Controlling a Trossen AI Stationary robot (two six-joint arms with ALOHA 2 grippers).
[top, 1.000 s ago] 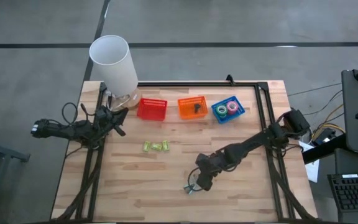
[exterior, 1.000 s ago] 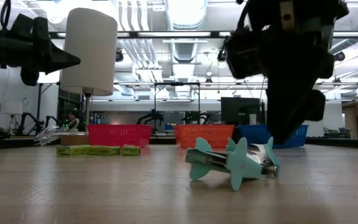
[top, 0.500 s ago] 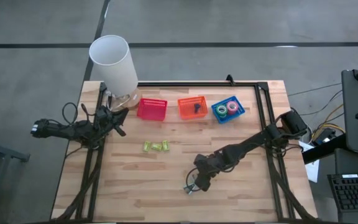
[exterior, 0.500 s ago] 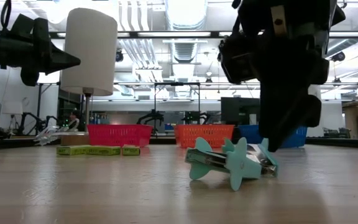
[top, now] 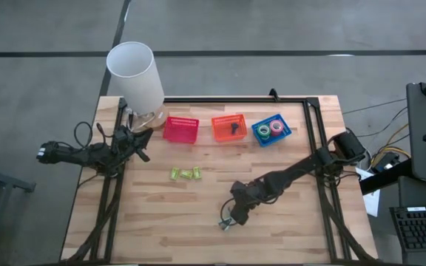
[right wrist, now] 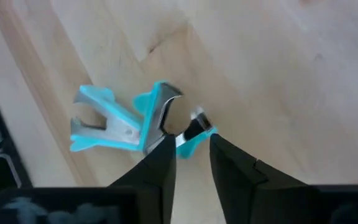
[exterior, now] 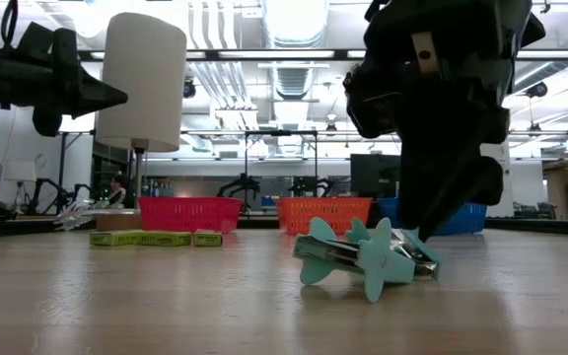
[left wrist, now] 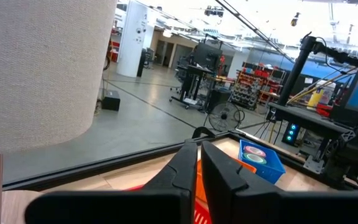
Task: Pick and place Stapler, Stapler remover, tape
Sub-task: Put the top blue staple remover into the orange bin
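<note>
The teal staple remover (right wrist: pixel 120 124) lies on its side on the wood near the table's near edge (top: pixel 226 224), (exterior: pixel 363 258). My right gripper (right wrist: pixel 191 152) hangs right over it, open, pointing down (exterior: pixel 417 237), its fingers either side of the remover's teal end (right wrist: pixel 196 132). A dark stapler (top: pixel 234 127) lies in the orange basket (top: pixel 228 137). A green tape roll (top: pixel 264 131) and a pink one (top: pixel 276 127) sit in the blue basket (top: pixel 287 133); the blue and red rolls do not show. My left gripper (left wrist: pixel 199 163) waits shut over the table's left part. My right gripper comes from above with one finger (right wrist: pixel 160 158) beside the remover's metal jaw and the other (right wrist: pixel 229 165) past its teal end (right wrist: pixel 196 132). I cannot tell whether either finger touches it. The remover lies flat on the table.
A red basket (top: pixel 181 130) stands left of the orange one along the far edge. Green staple boxes (top: pixel 185 174) lie mid-table. A white lamp (top: pixel 135 74) stands at the far left corner. Black frame rails (top: pixel 313 140) run along the table's sides.
My right gripper has come down onto the staple remover and drifted slightly toward the table's left; its fingertips now reach the level of the remover's end. The remover has stayed where it lay.
</note>
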